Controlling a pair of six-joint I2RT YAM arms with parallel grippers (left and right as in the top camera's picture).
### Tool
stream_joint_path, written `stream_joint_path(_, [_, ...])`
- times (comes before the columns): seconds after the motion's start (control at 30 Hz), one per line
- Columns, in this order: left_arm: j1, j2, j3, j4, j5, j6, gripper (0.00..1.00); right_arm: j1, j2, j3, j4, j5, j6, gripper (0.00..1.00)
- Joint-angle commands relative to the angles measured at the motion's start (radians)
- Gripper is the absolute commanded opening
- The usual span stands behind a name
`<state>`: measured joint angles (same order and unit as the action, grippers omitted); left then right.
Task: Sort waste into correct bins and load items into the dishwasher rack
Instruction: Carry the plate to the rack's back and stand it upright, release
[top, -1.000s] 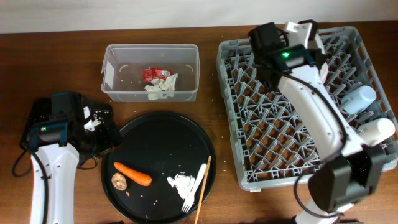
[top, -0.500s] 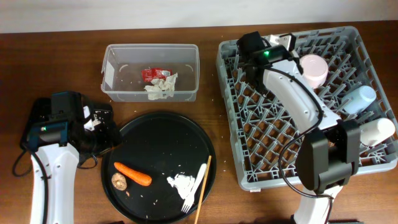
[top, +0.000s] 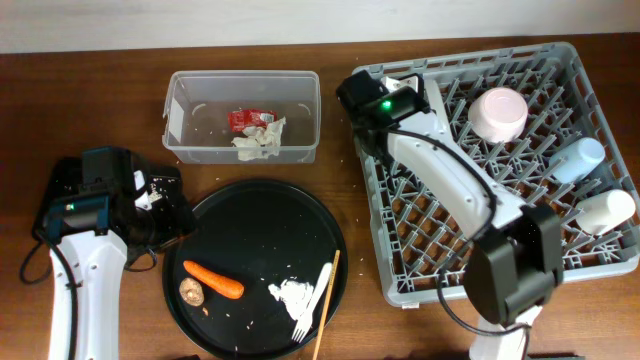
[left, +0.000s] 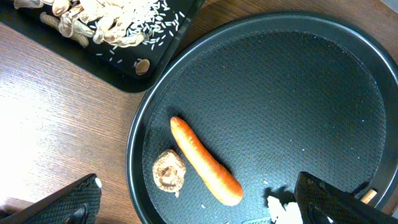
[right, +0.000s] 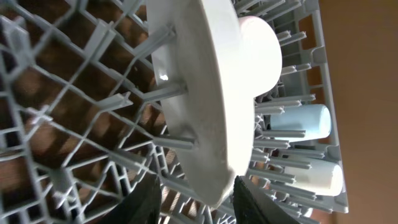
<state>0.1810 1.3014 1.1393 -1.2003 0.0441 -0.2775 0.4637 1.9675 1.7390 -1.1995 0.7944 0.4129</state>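
Already on edge among the pegs of the grey dishwasher rack (top: 372, 215), the white plate (right: 205, 93) stands at the rack's far left corner, with the right pincer (right: 198, 190) narrowly parted astride its rim. Across the counter (top: 90, 110), the left pincer (left: 198, 183) gapes wide above the round black tray (left: 143, 143), where an orange carrot (left: 205, 163) lies beside a small brown disc (left: 169, 174).

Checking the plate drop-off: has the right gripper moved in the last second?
Yes. The right gripper has swung left across the rack, away from the pink bowl, toward the rack's left edge.
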Motion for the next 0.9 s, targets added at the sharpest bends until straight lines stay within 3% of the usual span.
stream_joint_path(0.0, [0.005, -0.010, 0.008, 0.002, -0.003, 0.001, 0.99, 0.001, -0.196, 0.001, -0.002, -0.134, 0.034, 0.43])
stream_joint_path(0.17, [0.005, -0.010, 0.008, 0.002, -0.003, 0.001, 0.99, -0.048, -0.453, 0.000, -0.031, -0.312, 0.068, 0.56])
stream_joint_path(0.23, [0.005, -0.010, 0.008, 0.002, -0.002, 0.001, 0.99, -0.148, -0.537, 0.000, -0.080, -0.447, 0.068, 0.58])
stream_joint_path(0.3, [0.005, -0.010, 0.008, 0.002, 0.017, 0.002, 0.99, -0.279, -0.579, 0.000, -0.148, -0.593, 0.067, 0.69])
stream_joint_path(0.33, [0.003, -0.010, 0.008, 0.002, 0.023, 0.002, 0.99, -0.349, -0.588, 0.000, -0.179, -0.675, 0.049, 0.75])
stream_joint_path(0.43, [-0.023, -0.010, 0.008, 0.002, 0.023, 0.002, 0.99, -0.544, -0.587, -0.015, -0.267, -0.999, -0.159, 0.78])
stream_joint_path(0.6, [-0.154, -0.005, 0.006, -0.020, 0.023, -0.008, 0.99, -0.567, -0.587, -0.132, -0.332, -1.031, -0.278, 0.79])
stream_joint_path(0.73, [-0.221, -0.003, -0.078, -0.072, 0.049, -0.192, 0.99, -0.567, -0.587, -0.271, -0.277, -1.031, -0.278, 0.80])
stream_joint_path(0.87, [-0.222, -0.002, -0.244, 0.044, 0.126, -0.266, 0.99, -0.567, -0.587, -0.333, -0.243, -1.030, -0.287, 0.80])
